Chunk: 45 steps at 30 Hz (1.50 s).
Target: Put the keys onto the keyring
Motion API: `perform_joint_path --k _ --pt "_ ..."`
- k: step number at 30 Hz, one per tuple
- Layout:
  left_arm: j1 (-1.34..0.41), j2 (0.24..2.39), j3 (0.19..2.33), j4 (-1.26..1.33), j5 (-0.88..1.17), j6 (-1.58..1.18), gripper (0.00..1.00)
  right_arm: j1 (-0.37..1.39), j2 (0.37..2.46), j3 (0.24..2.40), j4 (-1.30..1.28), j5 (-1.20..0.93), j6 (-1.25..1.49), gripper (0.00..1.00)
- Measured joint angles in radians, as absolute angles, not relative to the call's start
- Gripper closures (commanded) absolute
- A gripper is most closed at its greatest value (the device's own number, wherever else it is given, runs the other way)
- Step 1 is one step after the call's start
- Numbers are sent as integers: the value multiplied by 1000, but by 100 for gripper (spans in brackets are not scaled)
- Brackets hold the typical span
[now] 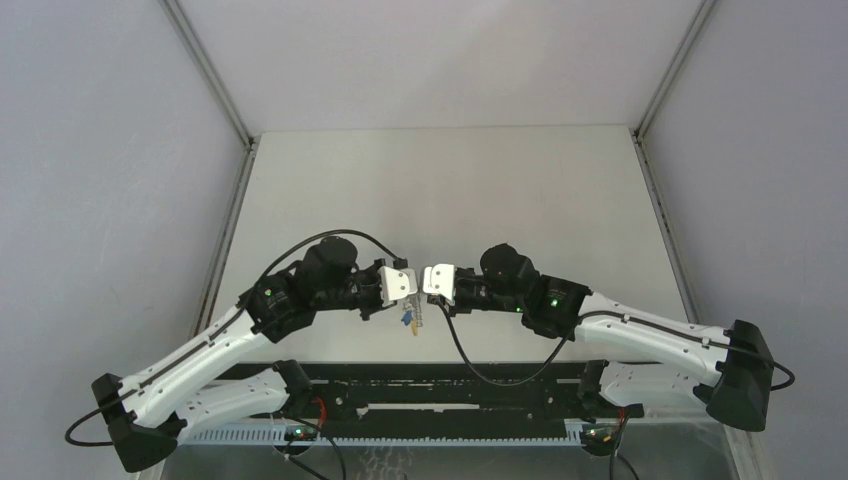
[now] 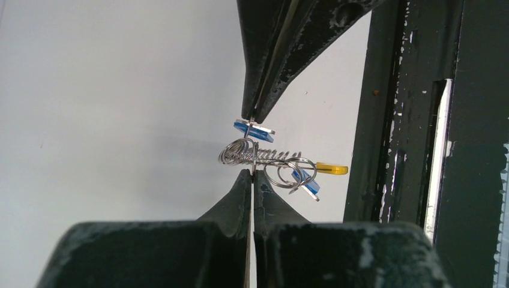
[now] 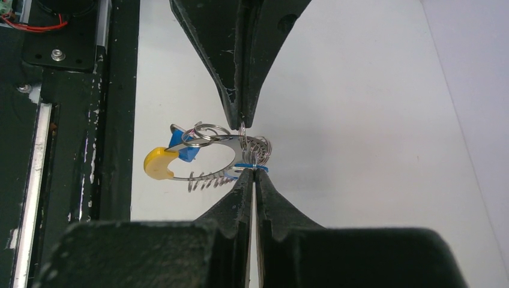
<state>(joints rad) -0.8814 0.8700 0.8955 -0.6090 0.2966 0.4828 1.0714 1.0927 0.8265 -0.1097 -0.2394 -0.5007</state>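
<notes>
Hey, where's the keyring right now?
Centre of the top view: the keyring is gripped by the left end effector, facing the right end effector, which grips it too.

the left arm (image 1: 200, 355) and right arm (image 1: 650, 330) wear white shells on long links, with black joints and small green lights (image 1: 552, 299). thin black cables (image 1: 462, 362) trail off. the left gripper (image 2: 252, 173) has dark, scuffed fingers (image 2: 237, 201).

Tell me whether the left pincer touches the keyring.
Touching. Left wrist view: the left pincer is shut at its tips on a wire of the keyring.
</notes>
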Motion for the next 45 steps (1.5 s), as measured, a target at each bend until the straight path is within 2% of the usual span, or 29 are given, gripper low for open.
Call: perform_joint_path --k 45 --pt "-886 878 896 -600 299 490 100 1069 1072 825 -125 -272 -491 100"
